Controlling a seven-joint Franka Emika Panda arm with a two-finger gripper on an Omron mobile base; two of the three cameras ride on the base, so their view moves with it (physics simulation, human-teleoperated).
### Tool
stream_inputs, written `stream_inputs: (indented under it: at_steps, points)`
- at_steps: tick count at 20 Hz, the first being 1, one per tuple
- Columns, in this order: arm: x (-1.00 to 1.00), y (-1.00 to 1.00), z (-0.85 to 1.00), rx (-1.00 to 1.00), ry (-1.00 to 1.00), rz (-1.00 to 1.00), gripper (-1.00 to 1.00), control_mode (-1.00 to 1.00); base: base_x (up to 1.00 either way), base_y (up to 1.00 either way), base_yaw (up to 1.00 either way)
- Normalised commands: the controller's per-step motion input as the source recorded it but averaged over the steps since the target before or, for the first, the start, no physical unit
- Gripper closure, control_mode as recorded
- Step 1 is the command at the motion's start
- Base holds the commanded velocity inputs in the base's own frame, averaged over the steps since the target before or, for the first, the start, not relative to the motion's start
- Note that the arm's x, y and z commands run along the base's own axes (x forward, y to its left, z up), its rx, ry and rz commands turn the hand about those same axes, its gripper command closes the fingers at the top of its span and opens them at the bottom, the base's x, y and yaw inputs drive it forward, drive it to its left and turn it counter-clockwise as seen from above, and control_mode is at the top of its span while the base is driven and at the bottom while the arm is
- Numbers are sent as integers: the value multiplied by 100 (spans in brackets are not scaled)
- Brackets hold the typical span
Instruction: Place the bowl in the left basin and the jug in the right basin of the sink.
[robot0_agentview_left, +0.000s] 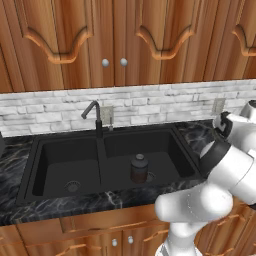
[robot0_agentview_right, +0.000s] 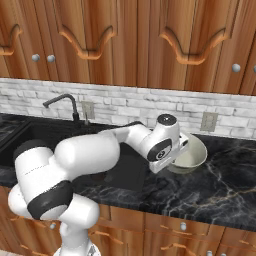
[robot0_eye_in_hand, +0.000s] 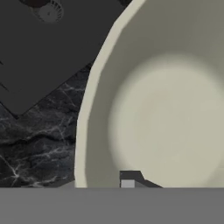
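The pale cream bowl (robot0_agentview_right: 194, 154) stands on the black marble counter, just right of the sink (robot0_agentview_left: 107, 196). My gripper (robot0_agentview_right: 175, 159) is down at the bowl's left rim. In the hand view the bowl (robot0_eye_in_hand: 166, 109) is close up and one fingertip (robot0_eye_in_hand: 129, 179) rests inside its wall. The jaws straddle the rim and are shut on it. The dark jug (robot0_agentview_left: 139, 167) stands upright in the wider right basin (robot0_agentview_left: 167, 157), near its drain. Nothing lies in the narrower left basin (robot0_agentview_left: 60, 165) with its round drain.
A dark gooseneck faucet (robot0_agentview_left: 95, 117) rises behind the divider. A white brick backsplash with an outlet (robot0_agentview_right: 208, 121) and wooden wall cabinets stand behind the counter. Bare marble counter (robot0_agentview_right: 225, 185) stretches to the right of the bowl.
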Motion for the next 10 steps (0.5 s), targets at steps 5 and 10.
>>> stream_inputs:
  at_steps: [5,10]
  points:
    - [-34,25,38,-4,-1,11,100,-100,0,0,0]
    - [-32,26,42,-7,0,16,100,-100,0,0,0]
